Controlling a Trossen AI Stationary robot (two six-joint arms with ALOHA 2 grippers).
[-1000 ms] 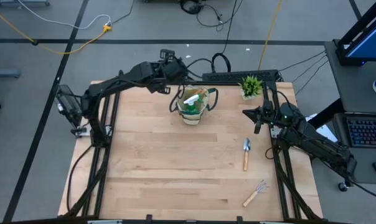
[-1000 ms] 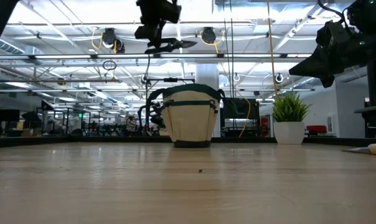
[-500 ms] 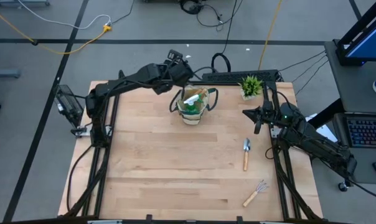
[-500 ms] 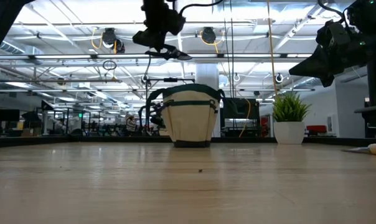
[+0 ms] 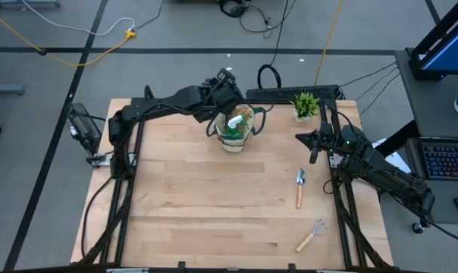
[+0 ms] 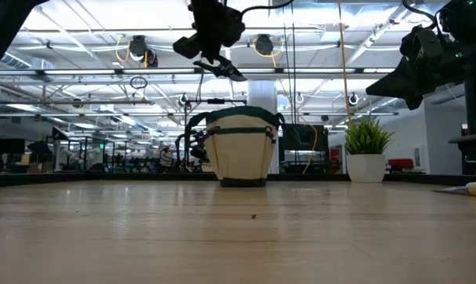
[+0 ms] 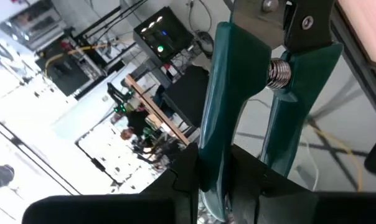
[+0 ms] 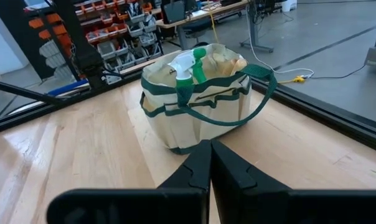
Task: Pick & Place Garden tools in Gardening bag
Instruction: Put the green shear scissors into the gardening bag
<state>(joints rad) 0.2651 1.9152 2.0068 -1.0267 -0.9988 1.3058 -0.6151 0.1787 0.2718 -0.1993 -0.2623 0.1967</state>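
The left end effector [image 6: 214, 63] hangs above the small round beige fabric gardening bag with dark green loop handles [image 5: 235, 130], at the far middle of the wooden surface [image 5: 214, 205]. Its fingers are clamped on the teal-handled pruning shears [image 7: 250, 106]; the left wrist view shows both handles squeezed together between them, with the spring and pivot bolt beyond.

The shears are judged rigid, moderately heavy and smooth-handled, so a grip across both handles near their free ends should keep them from springing open or twisting.

The bag is soft-walled and may tip or fold if nudged. A green spray bottle with white nozzle [image 8: 189, 64] already stands in it.

Not yet bagged: a wooden-handled metal trowel [image 5: 299, 187] and a wooden-handled hand rake [image 5: 311, 235] lying near the right edge. Both look stiff and light, best taken at mid-handle.

The right end effector [image 5: 313, 144] waits closed and empty near the right edge, facing the bag.
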